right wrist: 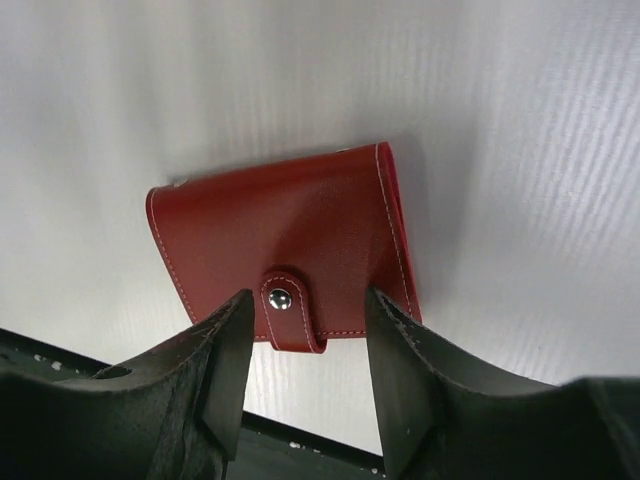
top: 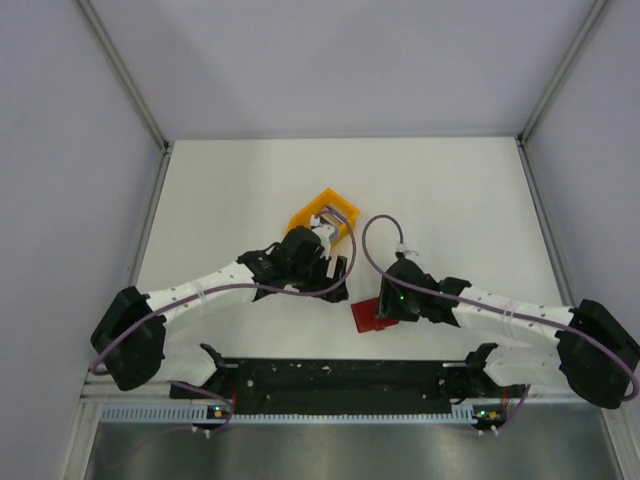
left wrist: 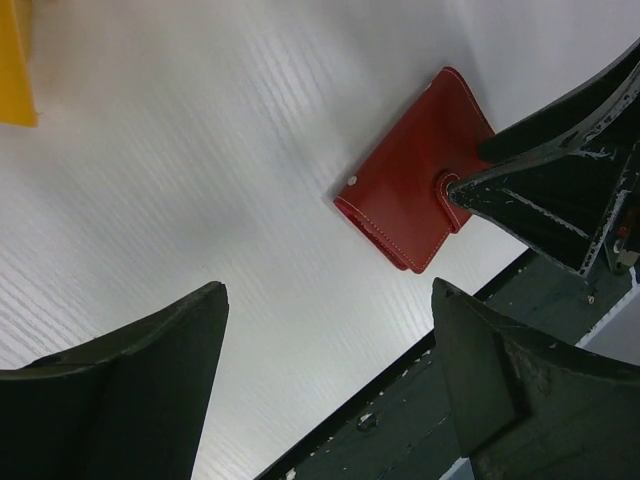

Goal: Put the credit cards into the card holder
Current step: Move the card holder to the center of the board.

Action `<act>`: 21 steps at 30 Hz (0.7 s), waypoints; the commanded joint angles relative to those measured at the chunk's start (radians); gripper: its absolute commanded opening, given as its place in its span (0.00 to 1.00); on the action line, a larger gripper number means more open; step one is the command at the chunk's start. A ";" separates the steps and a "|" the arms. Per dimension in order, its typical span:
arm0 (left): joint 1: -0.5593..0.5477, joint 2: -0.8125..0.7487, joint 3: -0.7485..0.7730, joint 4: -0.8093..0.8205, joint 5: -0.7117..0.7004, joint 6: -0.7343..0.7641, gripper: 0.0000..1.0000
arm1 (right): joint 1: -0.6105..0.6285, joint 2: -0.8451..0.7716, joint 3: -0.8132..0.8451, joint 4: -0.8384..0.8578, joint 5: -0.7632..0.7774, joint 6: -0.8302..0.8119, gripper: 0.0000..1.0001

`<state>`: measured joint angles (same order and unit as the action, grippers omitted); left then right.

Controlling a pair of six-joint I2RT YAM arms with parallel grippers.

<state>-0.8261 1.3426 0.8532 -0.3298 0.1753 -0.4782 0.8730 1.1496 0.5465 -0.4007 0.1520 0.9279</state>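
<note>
The right pincer point(right wrist: 308, 295) is low over the dark red card holder point(right wrist: 270, 225), which lies flat on the white counter point(top: 450, 200), folded shut with its snap tab point(right wrist: 290, 310) fastened. The tab sits directly between the two fingers point(right wrist: 215, 370). The jaws are partly spread, one on each side of the tab, with a thin gap showing on both sides, so nothing is pinched. The rest of the holder stretches away ahead of the fingertips, its stitched spine towards the right finger.

The left pincer point(left wrist: 328, 290) hangs above bare counter with its jaws spread wide and nothing between them. Seen from its wrist camera, the card holder point(left wrist: 410, 190) lies ahead and to the right of it, well clear of its fingers, and the right pincer's dark fingertips point(left wrist: 560, 190) meet the holder at the tab edge.

In the overhead view a yellow bin point(top: 318, 208) stands just beyond the left pincer point(top: 335, 268), partly covered by that arm. Some pale grey pieces point(top: 335, 228) show inside the bin, too small to make out. The card holder point(top: 368, 318) peeks out from under the right pincer point(top: 385, 300), mostly on the side towards the left pincer.
</note>
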 commanded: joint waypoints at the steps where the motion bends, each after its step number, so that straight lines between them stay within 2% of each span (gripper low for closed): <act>1: -0.004 0.003 -0.039 0.064 -0.011 -0.036 0.87 | -0.011 0.059 0.033 0.134 -0.107 -0.103 0.48; 11: -0.004 0.007 -0.111 0.094 -0.040 -0.108 0.88 | -0.011 0.212 0.012 0.355 -0.311 -0.084 0.42; 17: 0.002 0.035 -0.189 0.129 -0.096 -0.190 0.91 | -0.011 0.234 0.013 0.367 -0.302 -0.083 0.42; 21: 0.012 0.044 -0.255 0.210 -0.050 -0.227 0.92 | -0.009 0.251 0.018 0.326 -0.278 -0.081 0.42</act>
<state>-0.8234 1.3750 0.6586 -0.2302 0.1112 -0.6418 0.8677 1.3666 0.5594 -0.0433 -0.1425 0.8421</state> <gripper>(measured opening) 0.916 0.420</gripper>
